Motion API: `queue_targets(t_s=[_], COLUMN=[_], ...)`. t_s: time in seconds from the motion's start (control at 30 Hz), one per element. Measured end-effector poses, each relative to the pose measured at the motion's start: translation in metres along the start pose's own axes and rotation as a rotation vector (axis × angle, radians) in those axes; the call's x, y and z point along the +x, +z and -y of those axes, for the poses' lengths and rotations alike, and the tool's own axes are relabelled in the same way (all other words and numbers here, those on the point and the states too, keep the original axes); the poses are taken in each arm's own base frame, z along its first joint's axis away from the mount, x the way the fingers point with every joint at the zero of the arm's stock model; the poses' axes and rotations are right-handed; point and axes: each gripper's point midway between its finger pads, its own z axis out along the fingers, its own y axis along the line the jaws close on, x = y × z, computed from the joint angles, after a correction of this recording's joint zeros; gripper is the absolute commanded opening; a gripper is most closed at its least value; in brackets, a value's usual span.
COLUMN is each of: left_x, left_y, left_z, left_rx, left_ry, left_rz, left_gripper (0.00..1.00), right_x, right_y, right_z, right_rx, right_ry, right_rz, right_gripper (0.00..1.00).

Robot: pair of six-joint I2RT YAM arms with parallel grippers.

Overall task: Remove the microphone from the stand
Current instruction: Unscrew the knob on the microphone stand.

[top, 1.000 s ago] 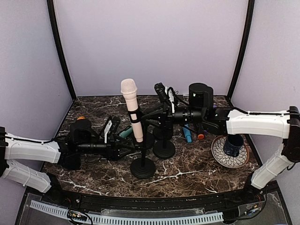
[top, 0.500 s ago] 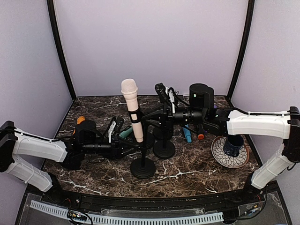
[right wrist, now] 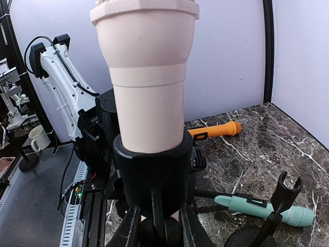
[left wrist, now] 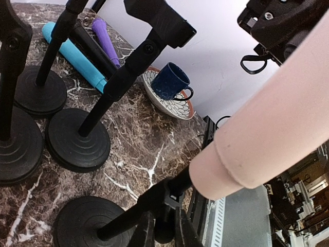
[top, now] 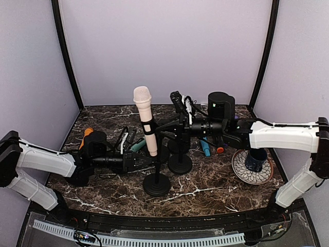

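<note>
The microphone (top: 143,110) stands upright in the clip (right wrist: 151,170) of the stand (top: 156,184). The left jaws are clamped on the stand's pole below the clip, and the right jaws pinch the clip's base. Neither grips the microphone itself, so a pull may tip the stand into the neighbouring stand (top: 180,164) behind it.

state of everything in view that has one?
pink microphone: upright, seated in clip
left gripper: shut on stand pole
right gripper: shut on clip
mug: upright on saucer
teal microphone: lying flat
</note>
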Motion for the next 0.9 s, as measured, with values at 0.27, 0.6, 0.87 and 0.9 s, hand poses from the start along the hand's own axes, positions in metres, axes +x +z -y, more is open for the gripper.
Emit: queue_targets(t_s=[0.27, 0.6, 0.87, 0.9], left_x=[0.003, 0.002, -0.017, -0.023], left_y=[0.002, 0.004, -0.010, -0.015], left_z=[0.001, -0.001, -0.016, -0.015], left_rx=[0.031, 0.029, -0.156, -0.178], left_ry=[-0.230, -0.381, -0.157, -0.110], left_rz=[-0.040, -0.093, -0.036, -0.017], left_gripper=[0.04, 0.28, 0.49, 0.51], right_x=[0.000, -0.001, 0.001, 0.001], right_y=[0.002, 0.002, 0.004, 0.004], right_z=[-0.001, 0.001, -0.003, -0.003], right_rx=[0.012, 0.039, 0.038, 0.038], right_ry=[-0.005, -0.010, -0.014, -0.014], right_rz=[0.000, 0.003, -0.003, -0.003], right_gripper=[0.00, 0.00, 0.00, 0.00])
